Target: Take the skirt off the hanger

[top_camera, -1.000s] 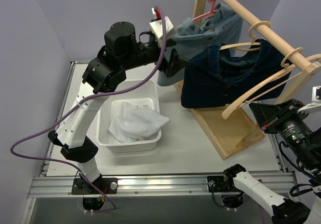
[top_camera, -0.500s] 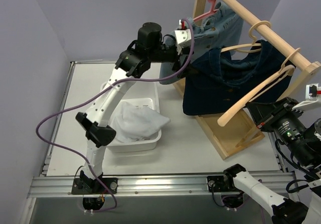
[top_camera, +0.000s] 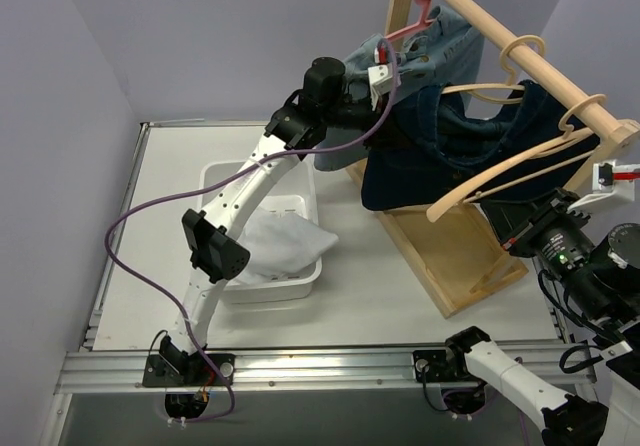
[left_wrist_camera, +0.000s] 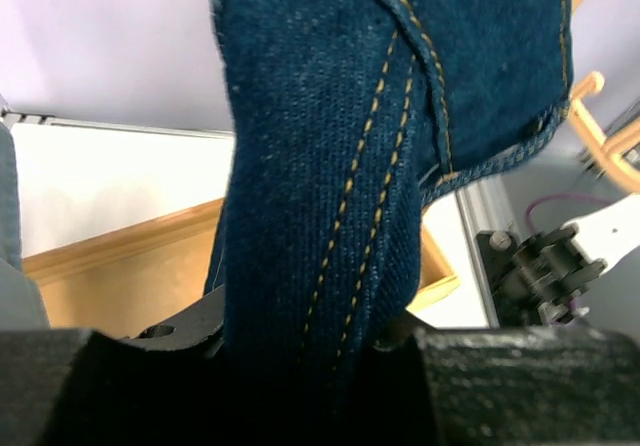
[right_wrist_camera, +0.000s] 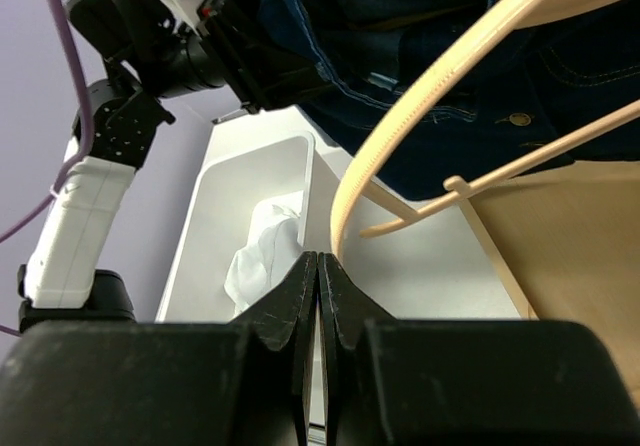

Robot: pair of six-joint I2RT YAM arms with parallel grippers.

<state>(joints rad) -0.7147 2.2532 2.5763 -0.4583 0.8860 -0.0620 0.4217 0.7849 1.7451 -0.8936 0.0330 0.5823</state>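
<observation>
**As the Left Jaws Are Closing, We Are Getting Our First Hold on the Skirt**

Now that the left arm has shifted down and across from beside the lighter denim, we are seeing the left gripper [left_wrist_camera: 300,341] pinching a fold of the dark denim skirt [top_camera: 450,166]. A second ago its jaws were standing wide; in the wrist view they are now pressing stitched denim from both sides.

The skirt is still hanging from the wooden rail [top_camera: 520,51] at about two o'clock on the table. The left gripper is biting in at the skirt's nine-o'clock edge, just below the lighter denim garment [top_camera: 440,41].

At four o'clock the right gripper [right_wrist_camera: 318,266] is waiting with its fingers pressed together on nothing. Its tips are sitting just beside the low end of a pale wooden hanger [right_wrist_camera: 425,108].

We are judging the grasp made and the removal itself not yet begun. A pull toward nine o'clock is looking like the next move, and the hanger may well swing along with the cloth.
</observation>
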